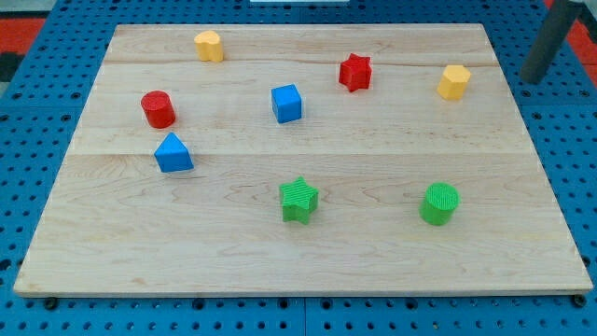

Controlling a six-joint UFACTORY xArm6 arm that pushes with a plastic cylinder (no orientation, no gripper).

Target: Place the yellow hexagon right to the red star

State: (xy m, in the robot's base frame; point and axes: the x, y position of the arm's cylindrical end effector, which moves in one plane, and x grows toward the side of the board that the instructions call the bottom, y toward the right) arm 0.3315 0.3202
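Observation:
The yellow hexagon [453, 81] lies near the board's upper right, to the right of the red star [354, 72] with a wide gap between them. My tip [533, 82] is at the end of the dark rod at the view's far right, just off the board's right edge, to the right of the yellow hexagon and apart from it.
A second yellow block [209, 45] lies at the upper left. A red cylinder [158, 109], a blue triangle [173, 153] and a blue cube [287, 103] lie left and centre. A green star [298, 200] and a green cylinder [439, 203] lie lower down. The wooden board [298, 266] rests on a blue pegboard.

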